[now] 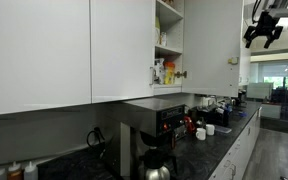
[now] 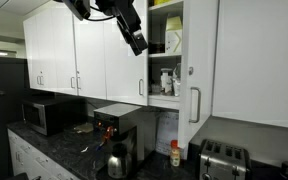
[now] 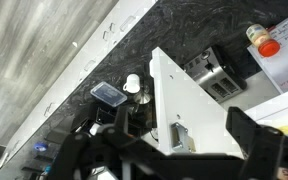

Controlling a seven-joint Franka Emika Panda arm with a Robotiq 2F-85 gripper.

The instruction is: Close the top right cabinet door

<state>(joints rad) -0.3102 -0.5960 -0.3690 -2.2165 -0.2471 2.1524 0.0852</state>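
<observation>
The top right cabinet door (image 2: 204, 60) is a narrow glossy white panel with a slim silver bar handle (image 2: 194, 105). It stands swung out from the cabinet and also shows in an exterior view (image 1: 212, 45). Beside it the open shelves (image 2: 165, 60) hold bottles and boxes. My gripper (image 2: 136, 40) hangs open in the air, up high and apart from the door, to the left of the open shelves; in an exterior view the gripper (image 1: 263, 33) sits at the top right. In the wrist view the gripper (image 3: 184, 142) looks down past the white panel (image 3: 189, 95) and a metal hinge (image 3: 180, 136), holding nothing.
A dark stone counter (image 2: 54, 150) runs below, carrying a microwave (image 2: 44, 115), a coffee maker (image 2: 117, 135), a toaster (image 2: 222, 160) and a red-capped bottle (image 2: 175, 153). Wide closed white doors (image 2: 89, 50) fill the wall left of the open shelves. Mugs (image 1: 206, 128) stand on the counter.
</observation>
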